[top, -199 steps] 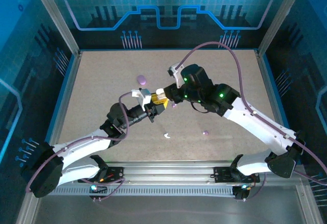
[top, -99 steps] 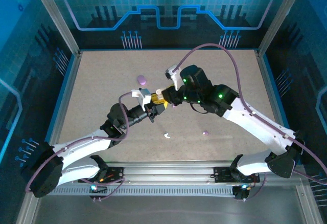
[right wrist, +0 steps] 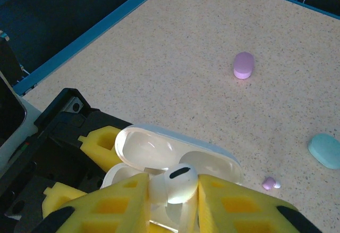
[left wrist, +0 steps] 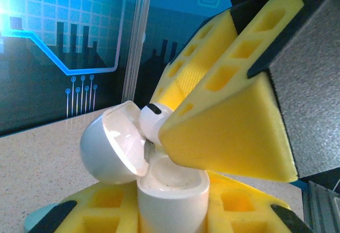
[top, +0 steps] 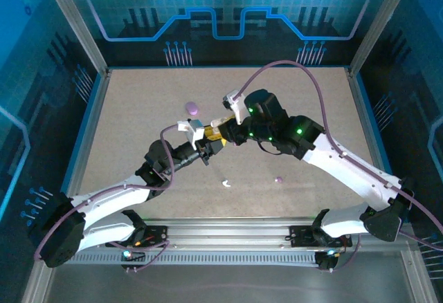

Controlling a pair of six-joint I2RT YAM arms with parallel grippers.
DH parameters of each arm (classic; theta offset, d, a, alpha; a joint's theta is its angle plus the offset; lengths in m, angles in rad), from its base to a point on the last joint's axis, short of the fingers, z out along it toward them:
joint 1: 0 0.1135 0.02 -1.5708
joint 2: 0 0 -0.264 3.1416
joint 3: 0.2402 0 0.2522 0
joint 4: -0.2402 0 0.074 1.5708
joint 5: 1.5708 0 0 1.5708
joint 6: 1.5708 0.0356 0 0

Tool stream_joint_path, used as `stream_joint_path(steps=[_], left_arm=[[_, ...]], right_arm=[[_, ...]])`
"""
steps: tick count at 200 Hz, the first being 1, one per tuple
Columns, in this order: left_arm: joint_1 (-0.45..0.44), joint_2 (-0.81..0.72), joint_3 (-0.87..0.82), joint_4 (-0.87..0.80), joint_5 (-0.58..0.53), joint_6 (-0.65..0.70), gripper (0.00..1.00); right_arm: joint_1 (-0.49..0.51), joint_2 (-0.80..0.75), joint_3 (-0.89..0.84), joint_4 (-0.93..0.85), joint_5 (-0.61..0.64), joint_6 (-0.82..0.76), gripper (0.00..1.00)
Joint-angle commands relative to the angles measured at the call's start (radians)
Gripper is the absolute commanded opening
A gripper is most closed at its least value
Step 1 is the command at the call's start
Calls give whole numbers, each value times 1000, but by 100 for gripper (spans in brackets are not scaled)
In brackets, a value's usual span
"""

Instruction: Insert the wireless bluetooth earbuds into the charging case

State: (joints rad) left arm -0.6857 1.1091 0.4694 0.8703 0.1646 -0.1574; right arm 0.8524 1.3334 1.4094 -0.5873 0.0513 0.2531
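Left hand point(left wrist: 172, 209) clamped on open charging case point(left wrist: 171, 190). Right hand point(right wrist: 172, 200) pinching white earbud point(right wrist: 178, 182), has edged closer to case: stem at case mouth, not yet seated.

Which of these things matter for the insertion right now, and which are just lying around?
In use: white earbud in right end effector; open white case in left end effector.
Lying about: purple case; light blue case; purple earbud; loose white earbud.

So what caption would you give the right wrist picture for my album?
Right pincer holds a white earbud over the open white case gripped by the left pincer.
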Motion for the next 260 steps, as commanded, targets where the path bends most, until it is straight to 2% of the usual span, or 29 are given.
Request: stream_joint_path(steps=[1,66,99,151,177,214,260], left_arm=[[-4,-29,14,74,-2,2,21],[-4,-42,9,59,1,22,21],[-4,-40,14,59,9,20,21],[-3,-40,15,29,-3,26,21],[-5,-63,16,-50,-51,66,21],[-4,-113,-7,-144,-158,112,21],[-3,-196,-28,-181,-237,149,21]], right_arm=[[3,-22,-20,2,-20,7,28],[-107,-38,-16,48,-267,95,28],[-121,-40,-23,61,-312,108,27],[-134,-58,-23,60,-282,126,27],[-164,-100,-34,33,-260,139,27],[-243,-150,-96,-70,-164,157,27],[-270,-45,-222,-170,-79,207,26]])
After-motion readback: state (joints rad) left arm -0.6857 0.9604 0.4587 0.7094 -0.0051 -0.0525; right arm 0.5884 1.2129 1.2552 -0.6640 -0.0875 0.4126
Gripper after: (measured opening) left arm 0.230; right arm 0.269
